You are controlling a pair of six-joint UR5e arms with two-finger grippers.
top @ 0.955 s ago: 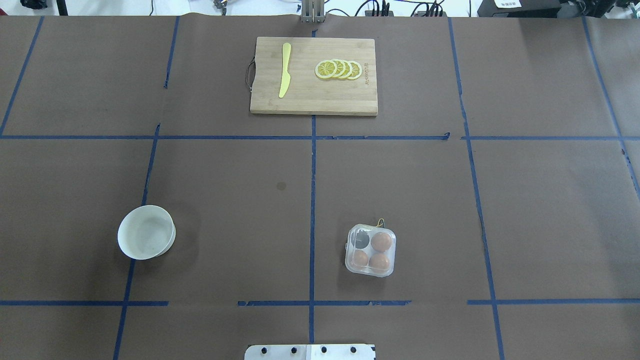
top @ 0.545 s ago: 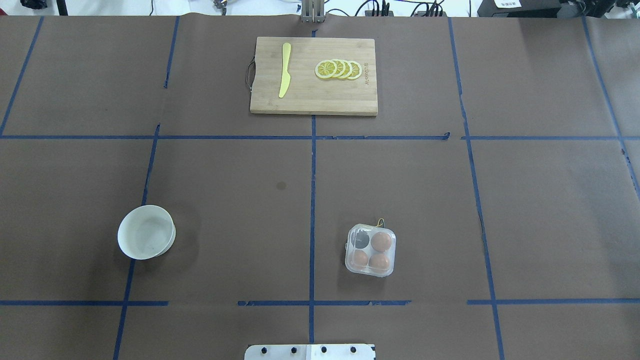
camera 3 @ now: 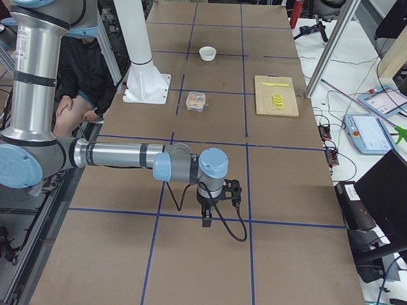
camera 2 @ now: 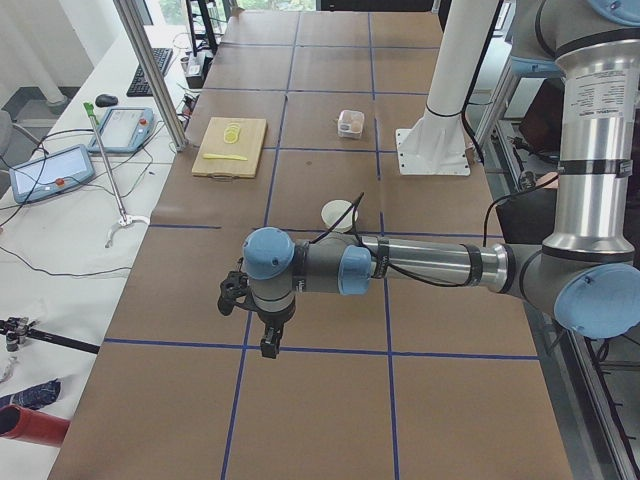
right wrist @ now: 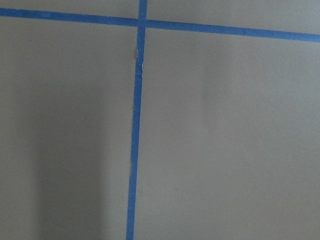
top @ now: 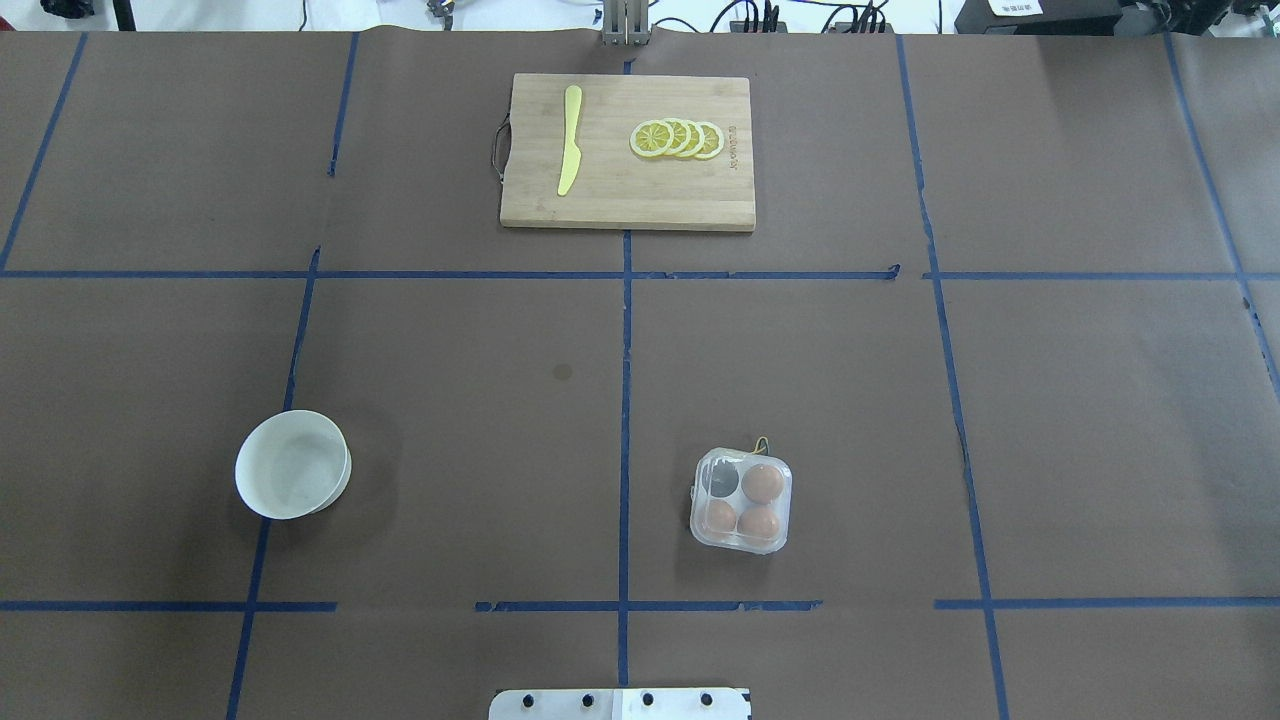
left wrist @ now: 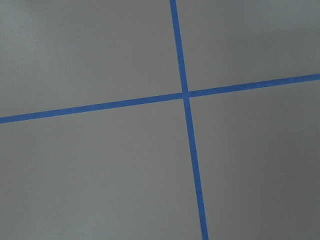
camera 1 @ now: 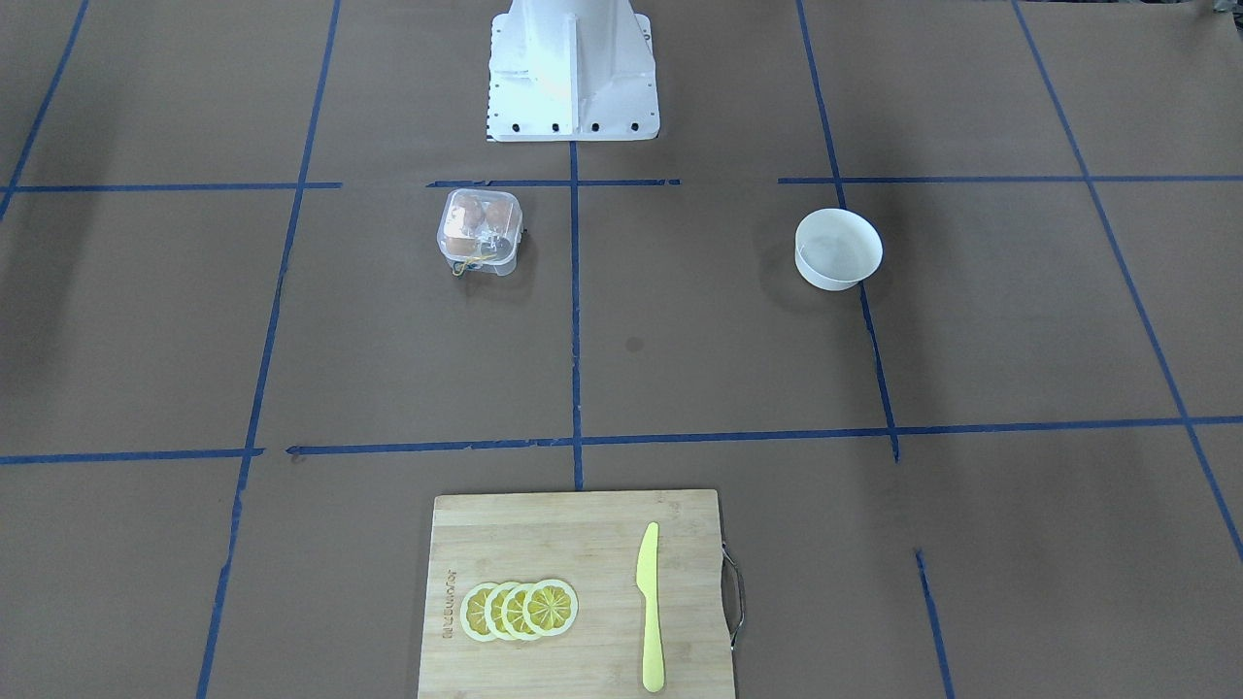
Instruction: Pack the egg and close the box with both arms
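The clear box (top: 700, 533) stands right of the table's centre line, near the robot's side, with its lid down. Three tan-brown eggs (top: 762, 483) lie in three of its cups; the far-left cup looks dark and empty. The box also shows in the front view (camera 1: 479, 254). Both arms are outside the overhead and front views. The left gripper (camera 2: 268, 346) hangs over bare paper far off at the table's left end. The right gripper (camera 3: 205, 220) hangs likewise at the right end. I cannot tell whether either is open. The wrist views show only paper and blue tape.
A round white bowl (top: 292, 464) stands on the left half. A wooden cutting board (top: 628, 205) with a yellow knife (top: 569, 140) and lemon slices (top: 677, 138) lies at the far edge. The white base pedestal (camera 1: 571, 68) stands at the near edge. A person (camera 3: 82, 70) sits beside the table.
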